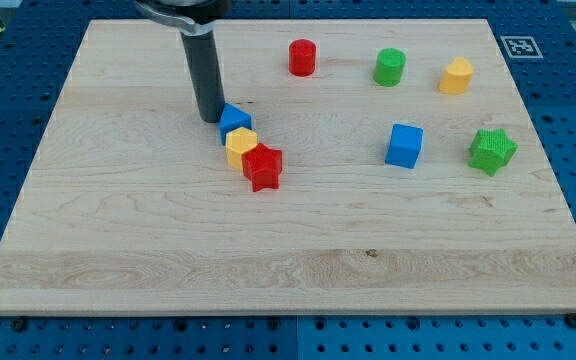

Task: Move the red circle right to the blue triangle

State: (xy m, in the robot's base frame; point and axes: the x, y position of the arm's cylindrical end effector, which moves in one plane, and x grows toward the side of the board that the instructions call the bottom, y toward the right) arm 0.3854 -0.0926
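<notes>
Red circle (pixel 302 57) stood upright near the view's top edge of the wooden surface (pixel 168 250), alone, with bare wood all around it. From it, the blue triangle (pixel 234 118) lay at about seven o'clock, well apart. We had our tool, a plain dark rod with nothing to open or close, planted just beside that triangle: my tip (pixel 209 119) sat at its nine o'clock, touching or very nearly touching its edge; we could not tell which.

At five o'clock from the blue triangle a yellow block (pixel 240 145), roughly hexagonal, pressed against it, and a red star (pixel 263 166) touched the yellow block in turn at its five o'clock, so the three formed a short slanted chain.

At three o'clock from the red circle stood a green cylinder (pixel 390 67), apart from it, and farther along the same direction a yellow block with angled sides (pixel 456 76). Below those, at five o'clock from the red circle, we saw a blue cube (pixel 404 145), and at three o'clock from the cube a green star (pixel 492 150), near but not touching.
</notes>
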